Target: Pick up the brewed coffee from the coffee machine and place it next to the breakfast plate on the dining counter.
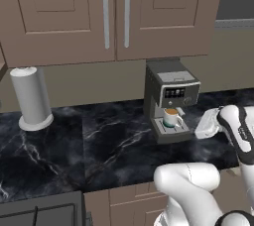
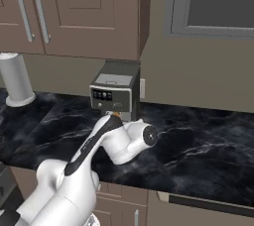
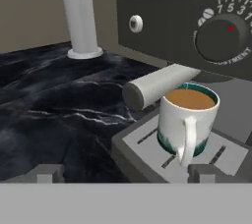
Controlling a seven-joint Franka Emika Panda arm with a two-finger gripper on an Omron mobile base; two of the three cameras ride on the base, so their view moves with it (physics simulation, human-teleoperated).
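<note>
The mug (image 3: 187, 120) is sitting on the slotted drip tray (image 3: 147, 142) of the coffee machine (image 1: 170, 96), under the brew head, with a grey portafilter handle (image 3: 157, 86) crossing in front of its rim. In the hand view the mug's handle is facing the camera and light brown coffee is showing to the brim, while the teal band at its base is only partly showing behind the handle. From the left base view the mug (image 1: 171, 117) is appearing small in the machine's recess; in the right base view the arm is covering nearly all of it, leaving just a sliver near the machine's (image 2: 115, 93) front.

The gripper (image 3: 123, 173) is standing spread wide, grasping nothing, its two tips barely rising above the bottom of the hand view with the tray's near corner between them, short of the mug. In the left base view the hand is appearing as a pale block just right of the tray, its fingers too blurred to make out.

A paper towel roll (image 1: 31, 97) is standing upright on the black marble counter (image 1: 74, 145), well left of the machine. The machine's dial (image 3: 220, 36) and button panel are getting cut off at the top and right edges of the hand view. Brown cabinets (image 1: 109, 14) are hanging above.
</note>
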